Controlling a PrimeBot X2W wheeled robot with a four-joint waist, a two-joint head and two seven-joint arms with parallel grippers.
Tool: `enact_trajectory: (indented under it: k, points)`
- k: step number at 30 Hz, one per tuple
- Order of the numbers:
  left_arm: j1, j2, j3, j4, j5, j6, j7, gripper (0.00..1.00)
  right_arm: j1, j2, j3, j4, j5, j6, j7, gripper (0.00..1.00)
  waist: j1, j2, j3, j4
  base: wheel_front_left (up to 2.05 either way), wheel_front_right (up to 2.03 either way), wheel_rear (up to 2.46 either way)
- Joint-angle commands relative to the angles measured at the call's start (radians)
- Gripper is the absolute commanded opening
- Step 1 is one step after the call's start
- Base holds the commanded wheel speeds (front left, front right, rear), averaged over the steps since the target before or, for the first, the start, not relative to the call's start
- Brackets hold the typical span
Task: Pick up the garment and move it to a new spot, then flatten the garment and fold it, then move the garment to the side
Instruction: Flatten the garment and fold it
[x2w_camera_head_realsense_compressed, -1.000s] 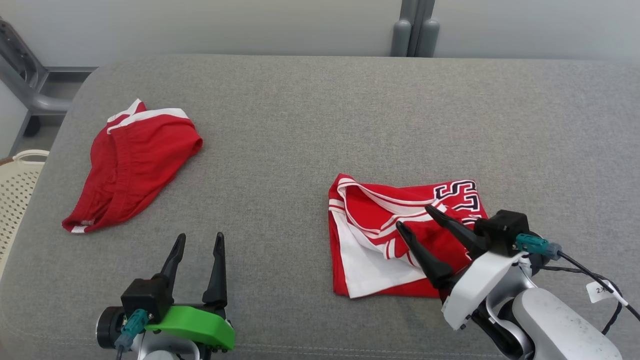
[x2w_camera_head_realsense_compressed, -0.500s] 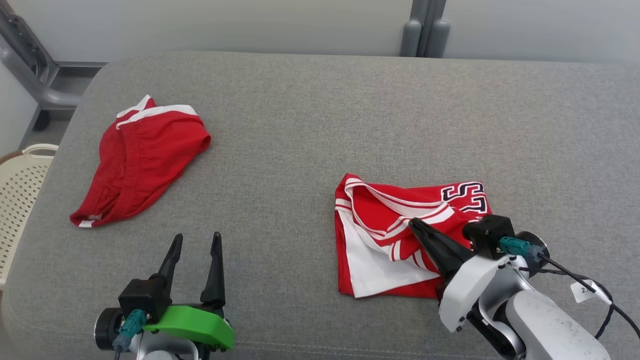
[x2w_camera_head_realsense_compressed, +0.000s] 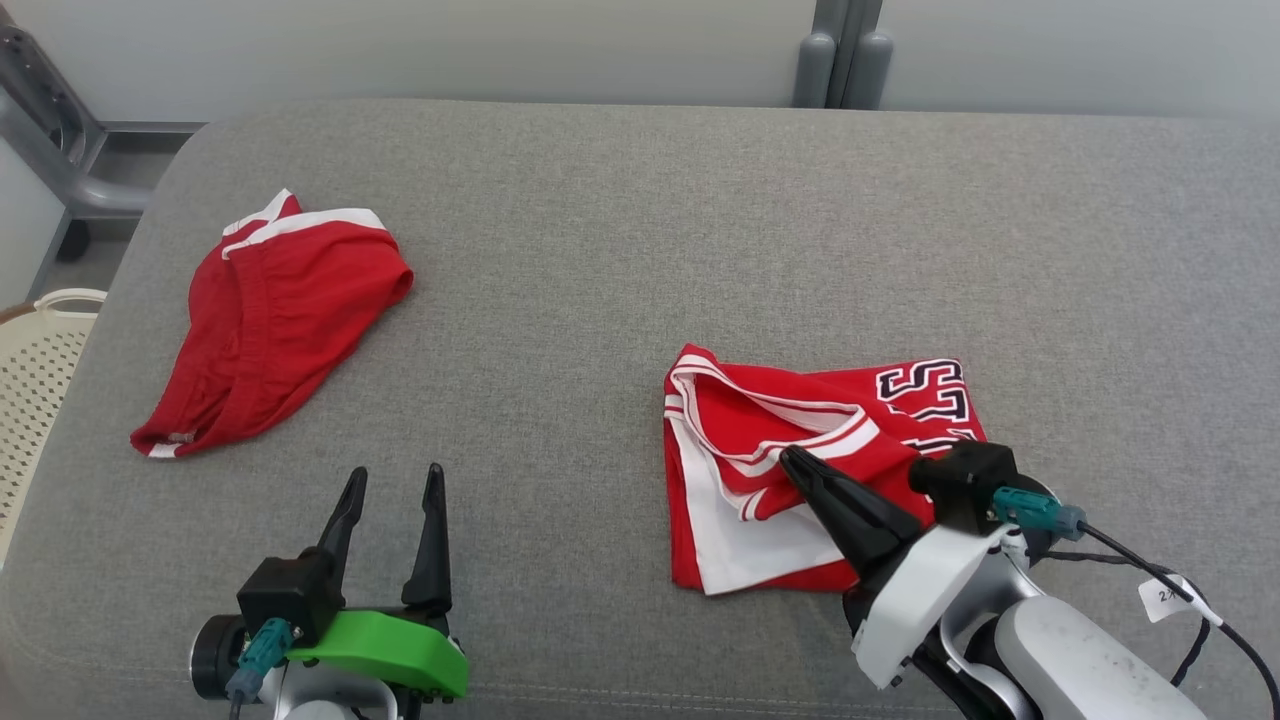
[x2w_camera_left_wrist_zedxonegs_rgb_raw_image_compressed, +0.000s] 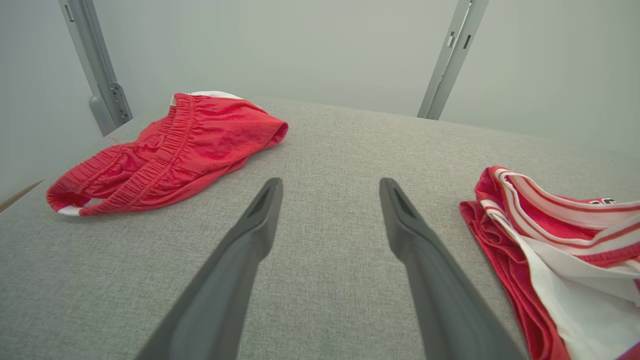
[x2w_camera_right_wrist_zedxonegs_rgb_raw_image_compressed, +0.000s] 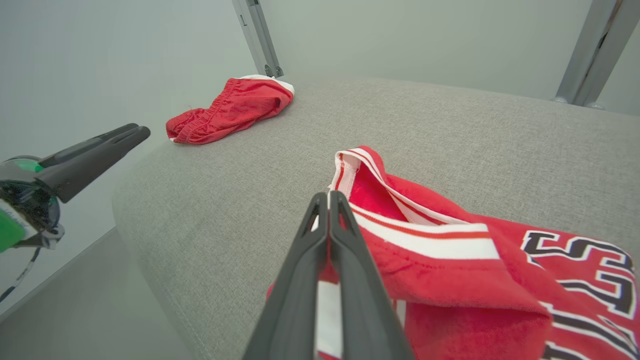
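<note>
right jaws are pressed tight together, the two dark right fingers (x2w_camera_head_realsense_compressed: 845, 500) pinching a fold of the red jersey (x2w_camera_head_realsense_compressed: 730, 415) right at its white-and-red striped trim. the cloth bunches up against the fingers there. the rest of the jersey lies rumpled on the grey fabric-topped counter (x2w_camera_head_realsense_compressed: 640, 220), on the robot's right and near the front edge, with black-and-white lettering at its far right corner and a white panel on the near side. over on the other side, the left jaws stand wide apart with nothing between them, the left fingers (x2w_camera_head_realsense_compressed: 432, 540) pointing away over the counter's near edge, well apart from the jersey. further out, a pair of red shorts (x2w_camera_head_realsense_compressed: 270, 320) lies crumpled at the counter's far left, a white band at its far end. past the left edge sits a cream perforated basket (x2w_camera_head_realsense_compressed: 40, 360). grey posts (x2w_camera_head_realsense_compressed: 840, 60) stand behind the counter against a pale wall.
</note>
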Motion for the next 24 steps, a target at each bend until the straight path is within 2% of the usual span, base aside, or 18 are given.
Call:
enact_trajectory:
  k: [1, 9, 18, 24]
  points:
    - [-0.009, 0.002, 0.000, -0.001, -0.003, -0.002, -0.004, 1.00, 0.017, -0.007, 0.012, -0.020, 0.025, 0.000, -0.013, 0.00, 0.0000, 0.0000, 0.000, -0.001, 0.00, 0.00, 0.00]
    - [-0.018, 0.002, -0.008, 0.009, -0.005, -0.006, -0.004, 1.00, 0.030, -0.018, 0.106, -0.058, 0.103, 0.000, -0.022, 0.00, 0.0000, 0.0000, 0.003, -0.001, 0.00, 0.00, 0.00]
    - [-0.024, 0.002, -0.014, 0.017, -0.003, -0.008, -0.004, 1.00, 0.017, 0.011, 0.190, 0.021, 0.158, 0.000, -0.045, 0.00, 0.0000, 0.0000, 0.002, 0.011, 0.00, 0.00, 0.00]
    - [-0.023, 0.002, -0.014, 0.023, 0.003, -0.008, -0.004, 1.00, -0.004, 0.034, 0.244, 0.121, 0.199, 0.000, -0.083, 0.00, 0.0000, 0.0000, -0.009, 0.018, 0.00, 0.00, 0.00]
